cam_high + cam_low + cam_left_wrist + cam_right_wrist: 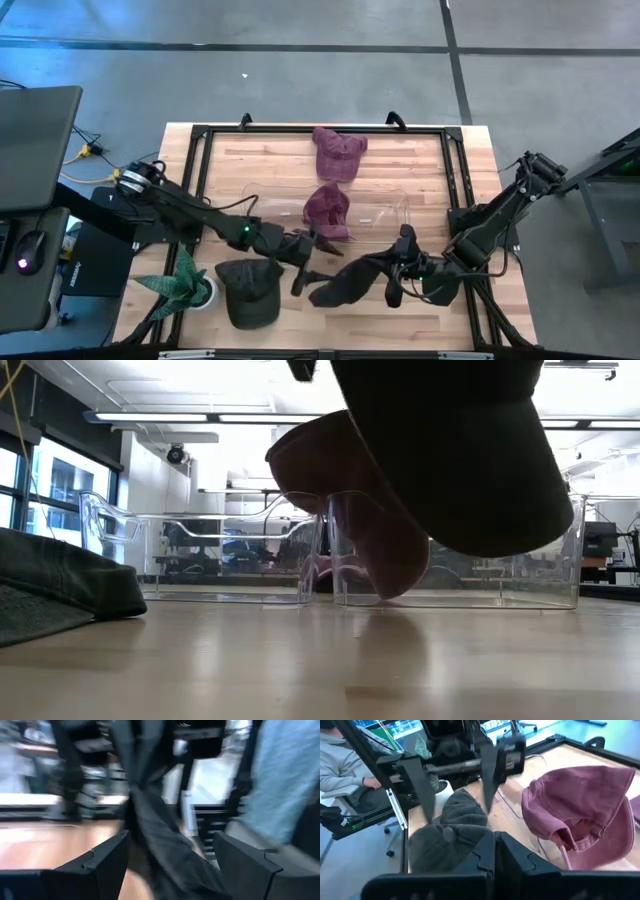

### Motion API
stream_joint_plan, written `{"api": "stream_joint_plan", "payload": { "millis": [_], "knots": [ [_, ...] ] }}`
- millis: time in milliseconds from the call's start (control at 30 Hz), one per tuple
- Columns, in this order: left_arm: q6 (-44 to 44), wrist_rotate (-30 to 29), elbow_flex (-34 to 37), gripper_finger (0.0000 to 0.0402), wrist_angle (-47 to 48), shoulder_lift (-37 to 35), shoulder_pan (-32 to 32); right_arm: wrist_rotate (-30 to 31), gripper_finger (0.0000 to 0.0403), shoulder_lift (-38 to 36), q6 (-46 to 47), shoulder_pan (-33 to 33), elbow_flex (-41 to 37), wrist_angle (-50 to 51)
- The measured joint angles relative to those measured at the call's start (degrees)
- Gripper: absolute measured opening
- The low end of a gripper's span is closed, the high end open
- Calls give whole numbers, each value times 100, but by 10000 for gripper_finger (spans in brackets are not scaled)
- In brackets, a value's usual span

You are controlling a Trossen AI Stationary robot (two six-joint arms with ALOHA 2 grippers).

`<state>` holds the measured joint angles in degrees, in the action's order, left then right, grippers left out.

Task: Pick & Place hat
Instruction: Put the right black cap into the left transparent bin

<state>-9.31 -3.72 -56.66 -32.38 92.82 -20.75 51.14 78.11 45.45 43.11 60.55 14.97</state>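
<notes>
A dark hat (345, 283) hangs clear of the wooden table near its front edge, with my right gripper (392, 280) shut on it. In the low view this hat (450, 450) fills the top of the picture, above the tabletop. My left gripper (305, 265) is open and level. Its fingers stand on either side of the hanging dark cloth (155, 835) without touching it. A second dark hat (248, 290) lies flat on the table at the front left. A maroon hat (328, 210) leans inside a clear bin (392, 205). Another maroon hat (338, 152) lies at the far edge. My right gripper pinches the dark hat at its right-hand end (378, 268) between its two shut fingers (512, 857), coming from the table's right. The fingers themselves hide which part they have. The hat reaches from them toward the left arm and sags, lifted clear of the table.
A potted plant (185, 285) in a white pot stands at the front left corner. A black frame (200, 150) runs round the table. A person (345, 765) sits beyond the table's left side.
</notes>
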Motion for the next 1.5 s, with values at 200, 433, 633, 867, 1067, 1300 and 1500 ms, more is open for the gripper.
{"api": "stream_joint_plan", "payload": {
  "millis": [200, 433, 633, 867, 1067, 1300, 1500],
  "knots": [
    [-637, 1434, -223, 277, -379, 578, 137, 102, 19, 0, -56, -2, 0, -27],
    [-937, 1485, -1087, 274, 221, 1314, 126, 89, 7, 0, -159, 0, 0, -142],
    [-826, 1715, -1832, 203, 1135, 1558, 126, 53, 20, 0, -245, 30, 0, -284],
    [-492, 1900, -2035, 23, 1612, 1556, 124, 92, 10, 0, -247, 191, 0, -281],
    [-445, 2259, -2037, 23, 1590, 1545, 124, 278, 16, 0, -198, 377, 0, -278],
    [-252, 2004, -2041, 4, 2495, 1158, 114, 397, 6, 180, -1, 540, 0, -286],
    [368, 44, -2052, 1, 3993, 505, -358, 1348, 5, 927, 839, 721, 0, -609]
  ]
}}
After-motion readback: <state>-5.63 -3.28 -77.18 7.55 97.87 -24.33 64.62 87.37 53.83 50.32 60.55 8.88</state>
